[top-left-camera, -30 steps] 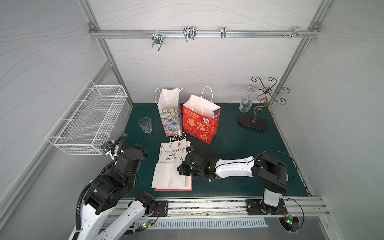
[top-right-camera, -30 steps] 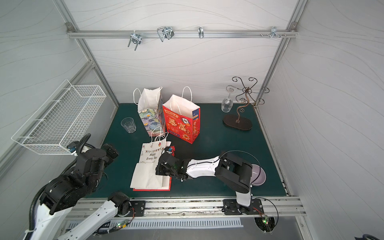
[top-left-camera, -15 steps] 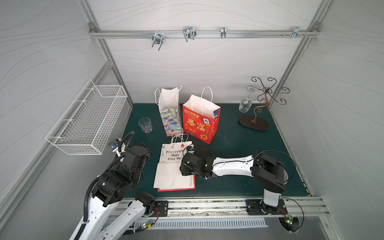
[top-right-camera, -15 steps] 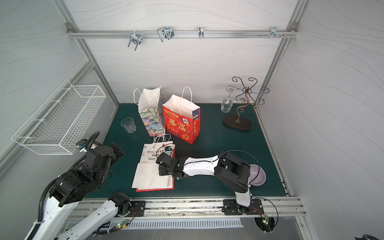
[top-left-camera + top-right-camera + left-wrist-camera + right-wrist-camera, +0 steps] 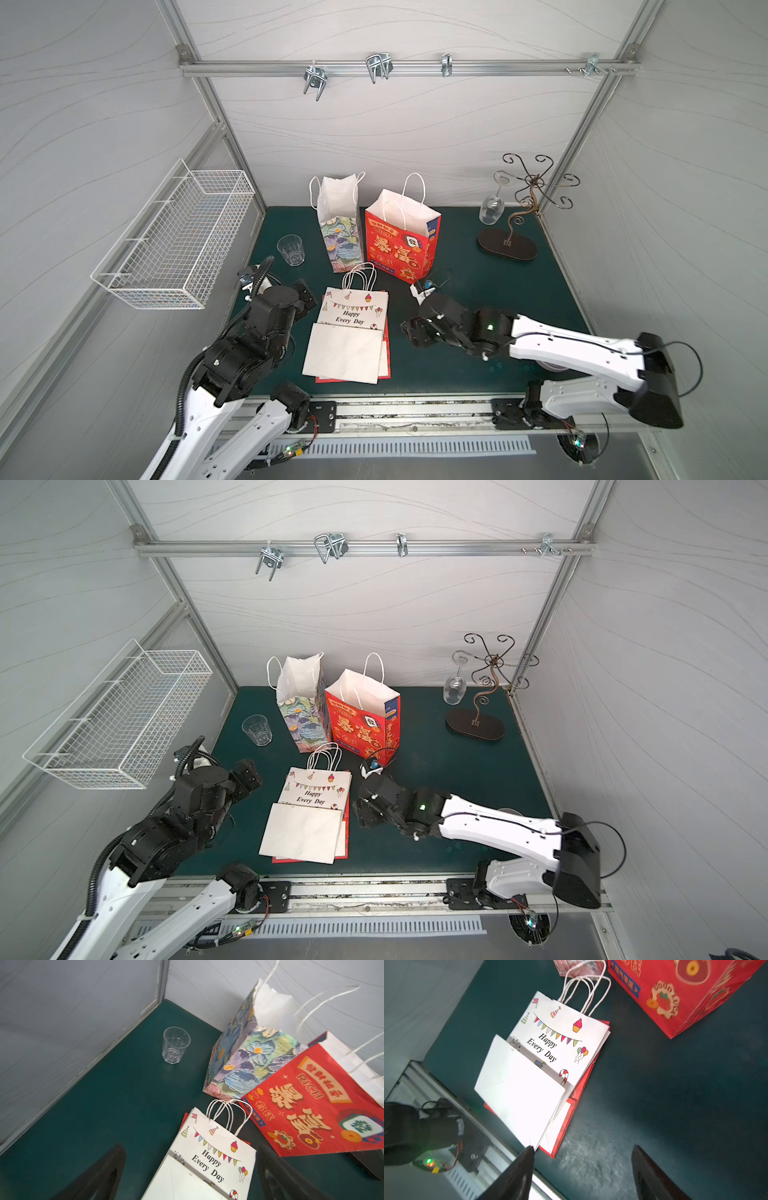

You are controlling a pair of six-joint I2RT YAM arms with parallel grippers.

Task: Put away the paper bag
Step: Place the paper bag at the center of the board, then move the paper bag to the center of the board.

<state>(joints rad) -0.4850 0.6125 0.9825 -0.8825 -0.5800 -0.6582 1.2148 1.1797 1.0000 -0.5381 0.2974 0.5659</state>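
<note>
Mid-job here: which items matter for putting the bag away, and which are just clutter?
Job: flat white bag, flat red bag under it, right tool open beside them.
Idle for now: floral bag, upright red bag, tumbler, wine glass, stand, wire basket.

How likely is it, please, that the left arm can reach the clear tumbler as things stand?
Probably yes: the left gripper is open, and only bare green mat lies between it and the tumbler.

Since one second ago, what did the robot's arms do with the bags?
The right tool opened and pulled back off the flat Happy Every Day bag, toward its own side. The left tool, open, moved closer to that bag. The flat bags shifted a little; everything else stayed put.
</note>
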